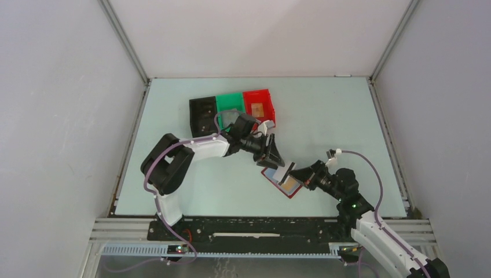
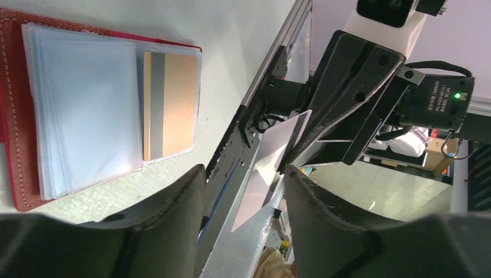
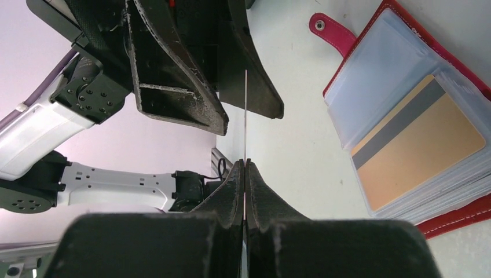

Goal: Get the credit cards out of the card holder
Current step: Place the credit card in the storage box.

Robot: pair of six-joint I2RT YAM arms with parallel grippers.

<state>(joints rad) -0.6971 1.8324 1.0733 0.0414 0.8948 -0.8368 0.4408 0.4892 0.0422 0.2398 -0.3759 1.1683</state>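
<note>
Right gripper (image 3: 245, 165) clenched on a pale card (image 2: 272, 156) — we see it inside the released left gripper (image 2: 246, 174). Card holder (image 2: 17, 116) open on bench (image 1: 324, 116), tan card (image 2: 171, 104) sleeved.

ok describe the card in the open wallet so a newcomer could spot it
On the pale table, near its front edge between the two arms, a dark-red card holder lies open. In one of its clear sleeves sits a tan card with a grey stripe along one long side; the pale card nearby is pinched in the right hand.
</note>
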